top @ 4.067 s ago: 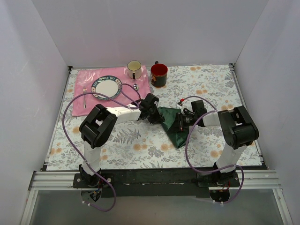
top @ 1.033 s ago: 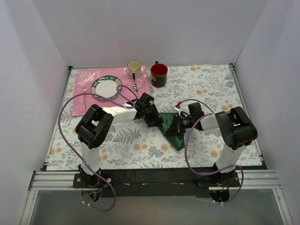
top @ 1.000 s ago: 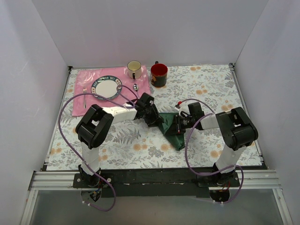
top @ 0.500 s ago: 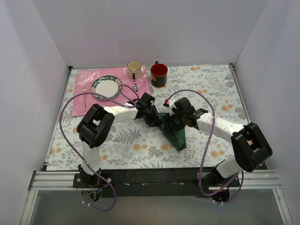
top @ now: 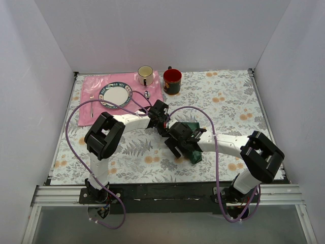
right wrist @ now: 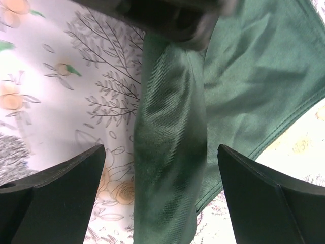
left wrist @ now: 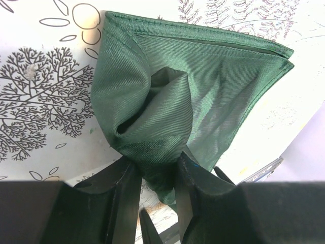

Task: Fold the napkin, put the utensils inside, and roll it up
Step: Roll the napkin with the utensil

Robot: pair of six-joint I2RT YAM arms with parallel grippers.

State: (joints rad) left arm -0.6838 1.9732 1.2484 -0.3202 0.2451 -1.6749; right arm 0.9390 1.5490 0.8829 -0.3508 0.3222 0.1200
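floral table point(top: 228, 101) bears napkin point(top: 191, 126), placemat point(top: 89, 84), plate point(top: 115, 95), red mug point(top: 172, 81), cream cup point(top: 145, 75).

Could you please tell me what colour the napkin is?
The napkin is dark green, clearest in the left wrist view.

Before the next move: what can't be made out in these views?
Top view: napkin mostly hidden under right claw.
Left wrist view: pinched fold's end buried in left claw.
Right wrist view: blurred dark shape covers the napkin's top.
Utensils: unseen in the wrist views; top view shows them on the placemat.
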